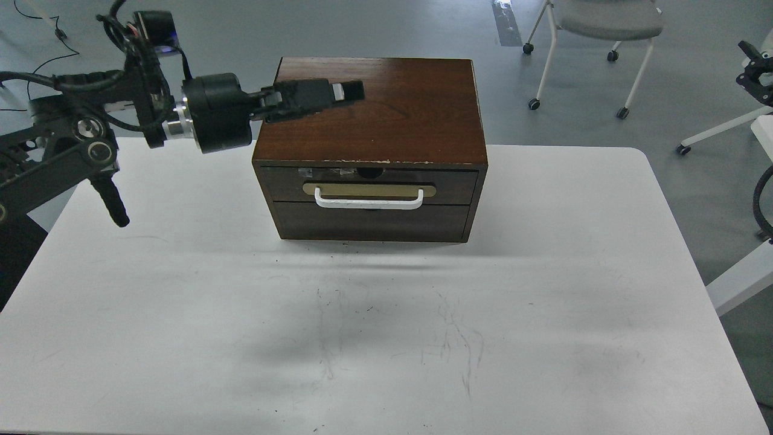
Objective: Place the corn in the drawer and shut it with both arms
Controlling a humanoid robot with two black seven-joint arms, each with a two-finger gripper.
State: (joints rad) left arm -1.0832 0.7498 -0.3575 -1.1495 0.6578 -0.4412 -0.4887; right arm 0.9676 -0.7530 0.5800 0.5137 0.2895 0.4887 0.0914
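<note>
The drawer [453, 180], dark brown with a white bar handle [368, 203] on a brass plate, sits pushed in flush with the front of the wooden cabinet [416, 115]. The corn is not in view. My left gripper [347, 92] is raised and hovers over the left part of the cabinet's top, pointing right; its fingers overlap, so I cannot tell if they are open, and nothing shows in them. My right gripper [753, 65] is small at the far right edge, high and off the table, with its state unclear.
The cabinet stands at the back middle of the white table [543, 302]. A plain dark panel [374, 223] lies below the drawer. A wheeled chair [604, 24] and a white frame [743, 278] stand beyond the table's right side. Cables lie on the floor at far left.
</note>
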